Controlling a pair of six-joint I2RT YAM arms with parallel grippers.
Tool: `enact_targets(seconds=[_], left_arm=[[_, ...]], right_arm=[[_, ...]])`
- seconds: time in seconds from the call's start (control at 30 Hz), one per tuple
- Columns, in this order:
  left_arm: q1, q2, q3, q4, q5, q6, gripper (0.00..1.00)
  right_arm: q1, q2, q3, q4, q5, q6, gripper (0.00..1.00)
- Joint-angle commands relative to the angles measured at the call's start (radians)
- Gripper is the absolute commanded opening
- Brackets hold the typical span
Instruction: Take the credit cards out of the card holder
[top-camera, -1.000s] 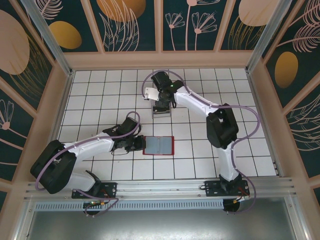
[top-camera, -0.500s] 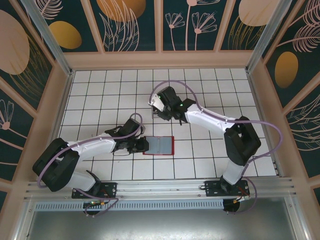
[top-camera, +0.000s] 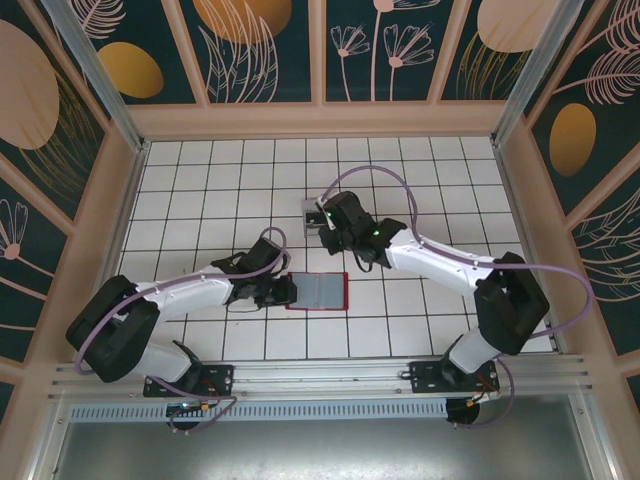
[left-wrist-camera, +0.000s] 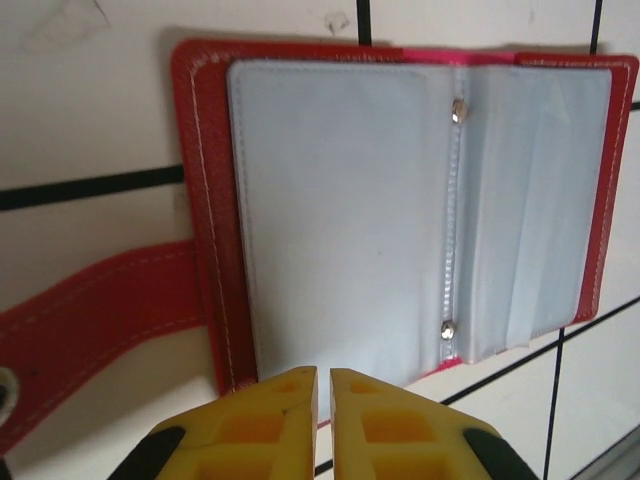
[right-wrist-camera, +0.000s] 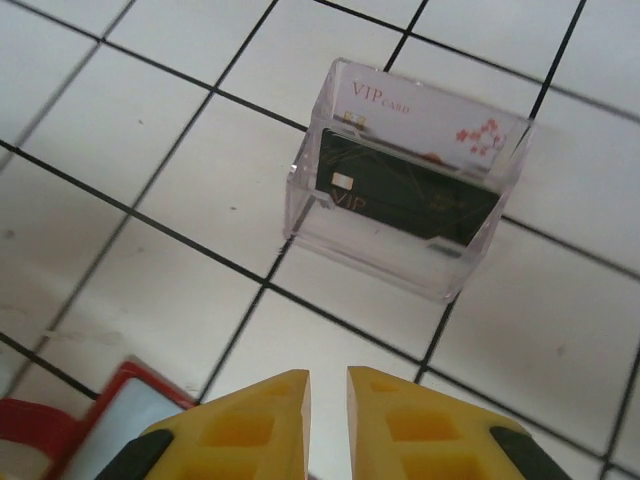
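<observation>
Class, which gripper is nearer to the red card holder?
Left. The left gripper is at the card holder's edge; the right gripper is farther off, facing the clear box.

I see a small clear plastic box (right-wrist-camera: 372, 268) standing on the white desk (top-camera: 200, 180) with its black grid lines, fenced by teal panels (top-camera: 265, 60) painted with leaves and flowers, an aluminium rail (top-camera: 320, 372) along the near edge.

place: lab robot cell | signs: aluminium rail (top-camera: 320, 372), white gridded table (top-camera: 200, 190), floral wall panels (top-camera: 260, 60) all round
</observation>
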Motion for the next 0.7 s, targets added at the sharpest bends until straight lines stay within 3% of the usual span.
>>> enact_targets(seconds=[0.0, 0.27, 0.47, 0.67], left_arm=[[-0.003, -0.02, 0.036, -0.041, -0.065, 0.02, 0.13], [0.022, 0.017, 0.074, -0.06, -0.108, 0.057, 0.14], [0.12, 0.009, 0.065, -0.064, -0.093, 0.098, 0.14], [0.218, -0.027, 0.051, -0.098, -0.099, 0.148, 0.15]], right_arm=[[0.015, -0.065, -0.044, 0.011, -0.043, 0.286, 0.18], [0.019, -0.058, -0.088, -0.033, -0.142, 0.507, 0.18], [0.05, 0.03, -0.093, 0.027, -0.3, 0.535, 0.21], [0.102, 0.185, -0.01, 0.051, -0.37, 0.551, 0.23]])
